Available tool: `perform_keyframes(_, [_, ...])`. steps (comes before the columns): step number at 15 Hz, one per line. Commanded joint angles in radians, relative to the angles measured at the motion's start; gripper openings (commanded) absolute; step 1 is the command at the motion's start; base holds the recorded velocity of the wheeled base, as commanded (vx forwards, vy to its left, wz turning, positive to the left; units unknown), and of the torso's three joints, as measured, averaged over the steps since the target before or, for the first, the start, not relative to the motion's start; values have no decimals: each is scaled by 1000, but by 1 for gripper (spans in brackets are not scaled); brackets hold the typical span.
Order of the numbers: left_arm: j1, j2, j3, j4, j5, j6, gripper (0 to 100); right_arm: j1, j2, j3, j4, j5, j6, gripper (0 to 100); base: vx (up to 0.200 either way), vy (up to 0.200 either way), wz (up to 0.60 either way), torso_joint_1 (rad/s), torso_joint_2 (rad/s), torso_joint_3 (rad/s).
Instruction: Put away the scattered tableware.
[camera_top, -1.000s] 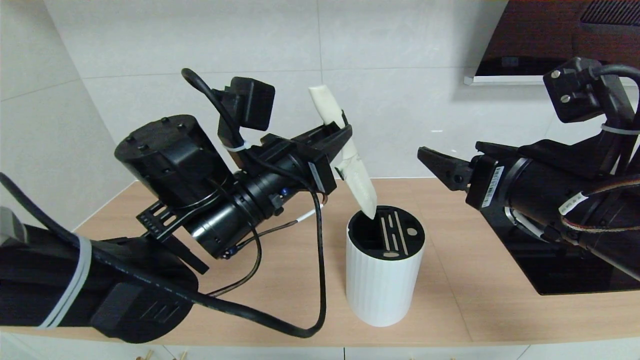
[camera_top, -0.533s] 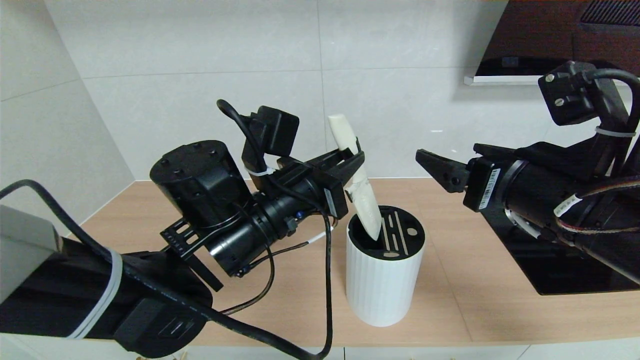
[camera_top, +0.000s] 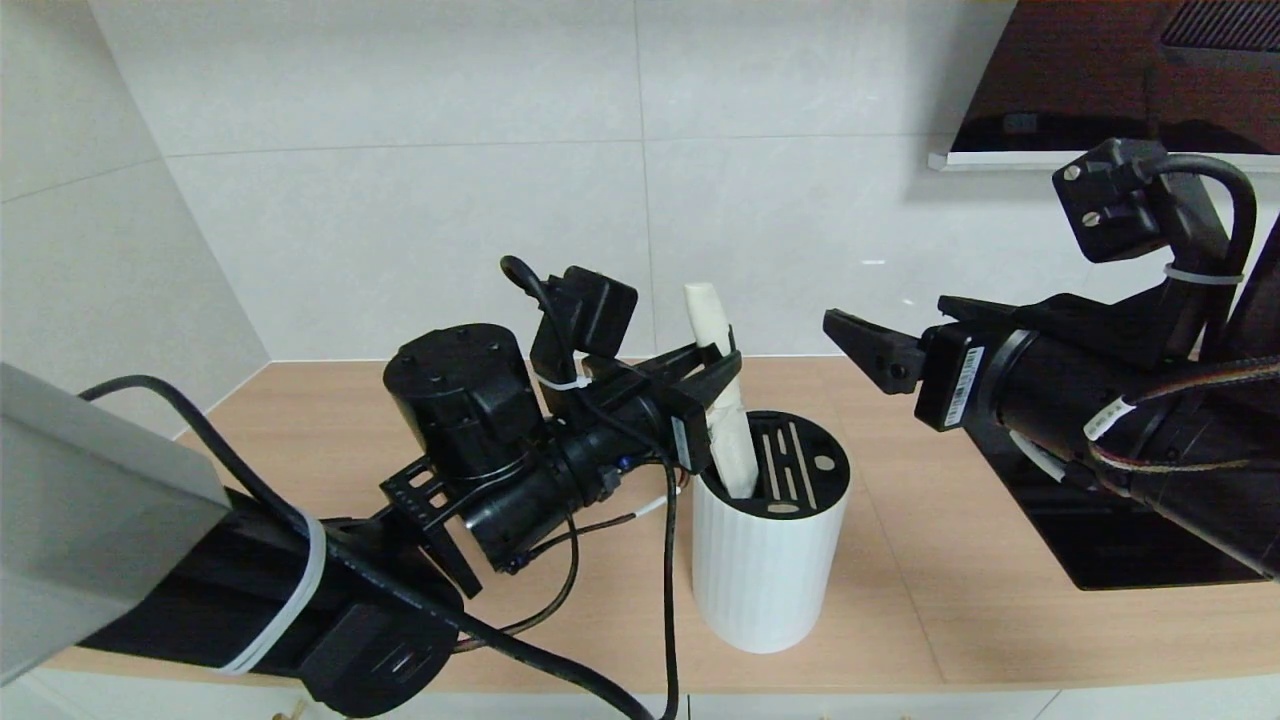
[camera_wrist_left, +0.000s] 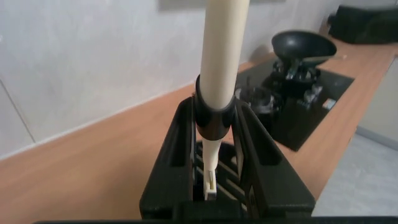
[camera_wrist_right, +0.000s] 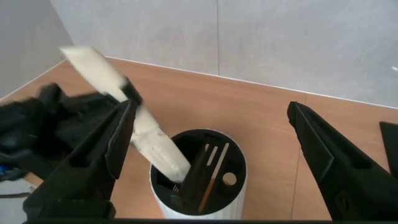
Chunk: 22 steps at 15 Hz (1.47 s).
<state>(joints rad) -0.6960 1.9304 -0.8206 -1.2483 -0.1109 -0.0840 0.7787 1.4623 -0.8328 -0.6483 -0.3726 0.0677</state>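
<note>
1. Left gripper (camera_top: 722, 372) lies level at the holder's (camera_top: 765, 560) rim, clamped on the knife (camera_top: 708, 318) near its handle.
2. Right gripper (camera_wrist_right: 210, 112) hangs above-right of the holder, spread wide, empty.
3. The knife's tip is hidden inside the holder.

- The head view looks forward and down from above the near edge of the worktop (camera_top: 900, 560), facing the tiled wall (camera_top: 400, 200), with the white holder (camera_top: 765, 570) at middle distance.
- The left wrist view sits close behind its own jaws and looks along them, past the knife (camera_wrist_left: 221, 56), toward the worktop's right end and the cooktop (camera_wrist_left: 305, 118).
- The right wrist view looks steeply down between its own jaws, from close above the holder, toward the worktop's back edge.
- All three views share the knife. The head and right wrist views share the holder, and the head and left wrist views share the cooktop.
</note>
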Motion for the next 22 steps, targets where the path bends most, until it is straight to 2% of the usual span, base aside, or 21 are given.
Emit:
perform_keyframes(1, [-8, 39, -2, 1, 0, -2, 0, 1, 9, 0, -1, 0, 0, 100, 0, 0, 0, 0, 0, 0])
perform_keyframes(6, [-50, 114, -35, -13, 5, -5, 0, 1, 18, -2, -1, 0, 0, 100, 0, 0, 0, 0, 0, 0])
perform_keyframes(13, [-53, -47, -23, -10, 7, -8, 0, 2, 29, 0, -4, -2, 0, 100, 0, 0, 0, 0, 0, 0])
perform_keyframes(16, [-54, -65, -15, 12, 5, -51, 0, 1, 30, 0, -2, -2, 0, 100, 0, 0, 0, 0, 0, 0])
perform_keyframes(22, [-57, -2, -6, 17, 0, -51, 0, 1, 29, 1, -4, -2, 0, 100, 0, 0, 0, 0, 0, 0])
